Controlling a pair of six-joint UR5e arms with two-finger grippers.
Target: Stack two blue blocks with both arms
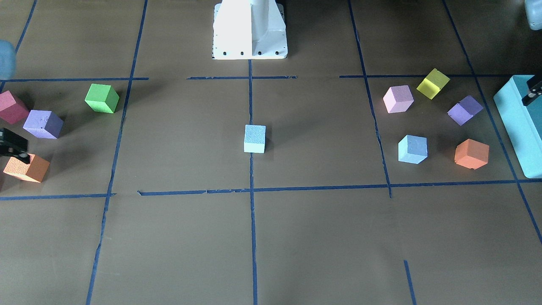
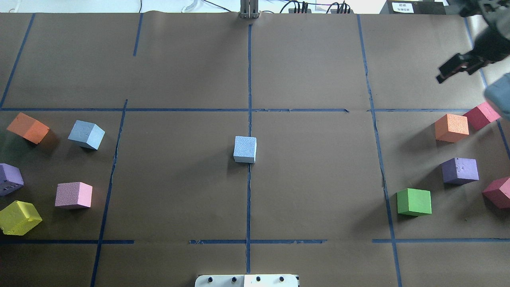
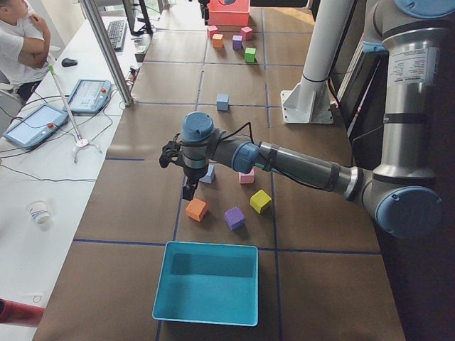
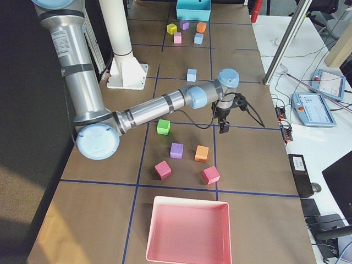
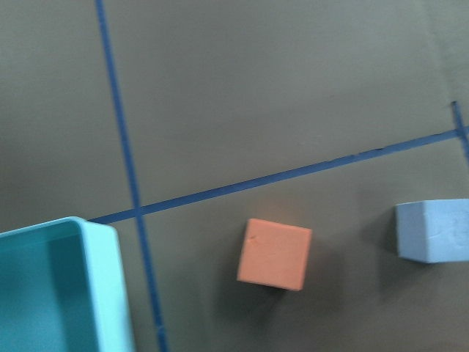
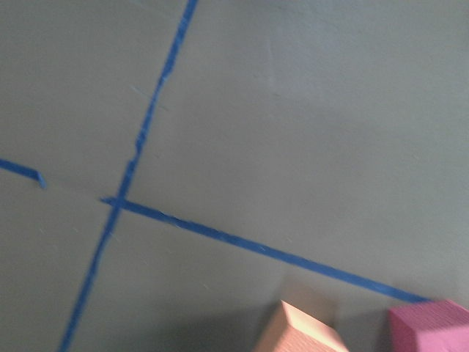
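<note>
Overhead and front cameras are looking down from opposite sides of the desk [image 2: 179, 59], both framing the central blue block [image 2: 244, 149].

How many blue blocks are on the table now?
2. The centre blue block sits alone on the middle tape line; the left blue block lies on the robot's left side, beside an orange cube.

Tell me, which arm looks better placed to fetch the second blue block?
Left. Its end effector hangs near the loose blue block, which its wrist camera also shows. The right arm is at the other end, with no blue block near.
</note>
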